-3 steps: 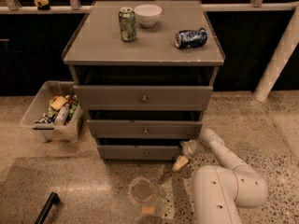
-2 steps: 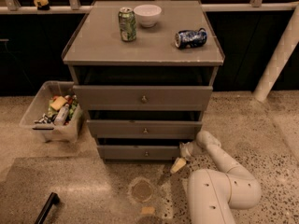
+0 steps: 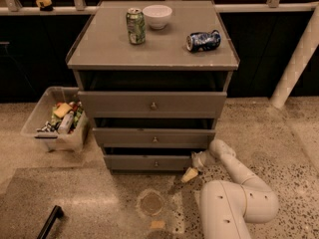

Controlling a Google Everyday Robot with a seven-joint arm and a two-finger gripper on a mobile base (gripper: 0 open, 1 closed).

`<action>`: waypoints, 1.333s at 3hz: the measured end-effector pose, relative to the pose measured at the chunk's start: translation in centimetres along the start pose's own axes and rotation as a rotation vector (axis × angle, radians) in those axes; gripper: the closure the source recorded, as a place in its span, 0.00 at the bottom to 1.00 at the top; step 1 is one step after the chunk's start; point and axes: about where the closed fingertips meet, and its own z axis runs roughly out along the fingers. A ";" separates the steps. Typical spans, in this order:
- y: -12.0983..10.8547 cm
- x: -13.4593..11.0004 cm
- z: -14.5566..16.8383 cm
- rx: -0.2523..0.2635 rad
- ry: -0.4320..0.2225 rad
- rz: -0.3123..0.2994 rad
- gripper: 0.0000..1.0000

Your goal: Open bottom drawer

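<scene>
Obs: gripper [image 3: 190,174] located at R end of btm drawer [image 3: 130,162]; contact w/ panel not resolved. Gripper mostly open; whether fingers are opening or closing cannot be told. Knob [image 3: 156,164] left untouched at drawer centre.

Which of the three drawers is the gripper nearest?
The bottom drawer, the lowest and narrowest front; the gripper is low down, by its right end in the view.

Arm [image 3: 242,175] shifted a little left since 1 s ago, with its wrist and elbow nearer the cabinet [image 3: 99,49]. End effector [image 3: 191,170] moved slightly left and down. It now sits at the right end of the bottom drawer [image 3: 134,162], low over the floor [image 3: 99,193]. Probably touching the front, hard to confirm.
</scene>
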 end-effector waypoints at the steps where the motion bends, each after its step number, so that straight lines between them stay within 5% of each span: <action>1: 0.0 0.0 0.0 0.000 0.000 0.000 0.41; 3: 0.0 0.0 0.0 0.000 0.000 0.000 0.87; 4: 0.0 -0.3 -0.4 0.000 0.000 0.000 1.00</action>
